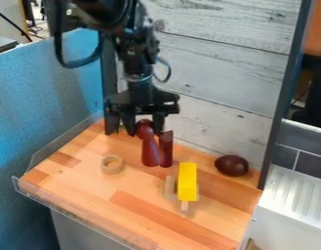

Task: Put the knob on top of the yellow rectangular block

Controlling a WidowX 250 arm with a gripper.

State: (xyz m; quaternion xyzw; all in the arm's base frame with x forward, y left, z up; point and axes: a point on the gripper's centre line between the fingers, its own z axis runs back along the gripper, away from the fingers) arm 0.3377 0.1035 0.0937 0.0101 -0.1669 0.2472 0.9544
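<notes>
Black two-finger gripper (144, 131) at the dark red, round-headed knob (144, 129), back part of the wooden worktop (78, 183).
Claw hangs down right at the knob's head; can't tell if it's clamped on it or released. Knob is off the yellow rectangular block (187, 181), which sits nearer the camera and right in view, pale wooden pieces (170, 187) at its side and near end. Dark red half-round column (166, 149) close beside the knob, right in view. Pale wooden ring (111, 165) left, glossy dark red egg-shaped piece (231, 166) right, near the back wall.
</notes>
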